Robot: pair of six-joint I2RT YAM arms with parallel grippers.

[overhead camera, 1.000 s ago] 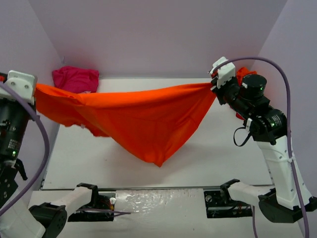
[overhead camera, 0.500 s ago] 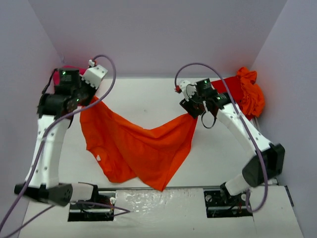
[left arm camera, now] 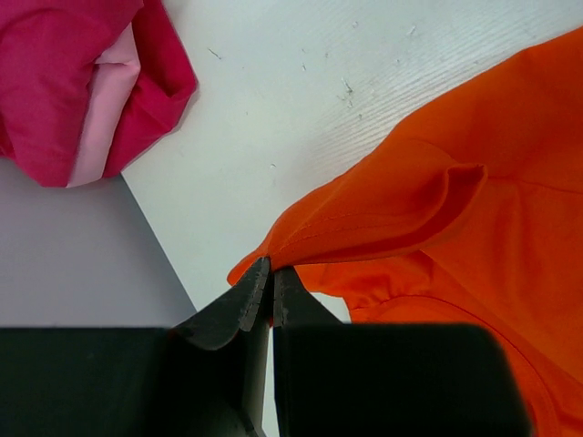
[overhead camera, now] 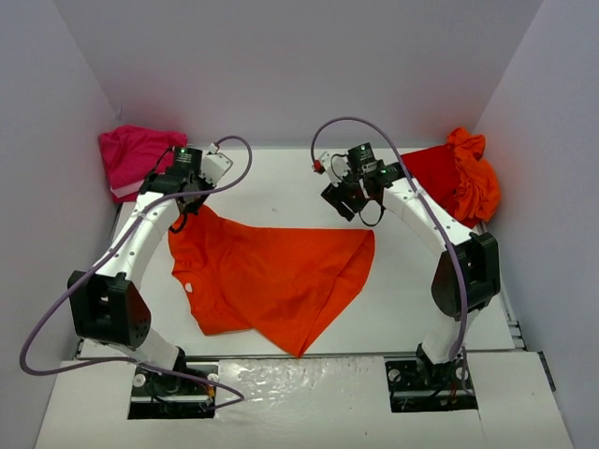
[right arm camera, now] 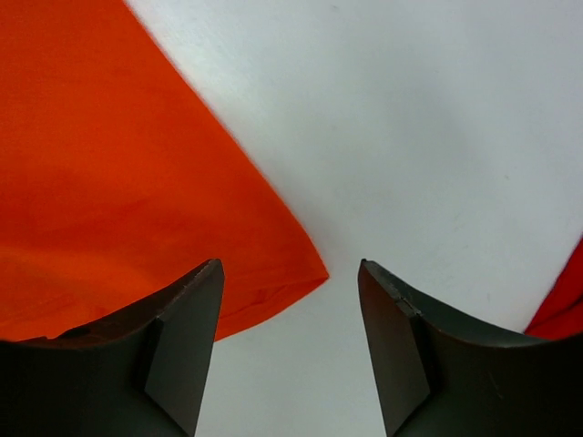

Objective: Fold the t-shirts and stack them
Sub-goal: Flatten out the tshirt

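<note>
**Orange shirt down, one corner held**

Flat on the white table [overhead camera: 412, 290]: orange cotton t-shirt [overhead camera: 271, 276], rumpled, long axis left–right between the arms. At its back-left edge, left gripper [left arm camera: 267, 278] pinched tight on the fabric. Over its right corner, right gripper [right arm camera: 290, 269], fingers apart, empty (likely the nearer arm for that side)

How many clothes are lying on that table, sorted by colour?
Orange shirt, spread out: 1
Pink bundle: 1
Red-and-orange heap: 1 (how many pieces are in it cannot be told)
Total: 3 lots of clothing
</note>
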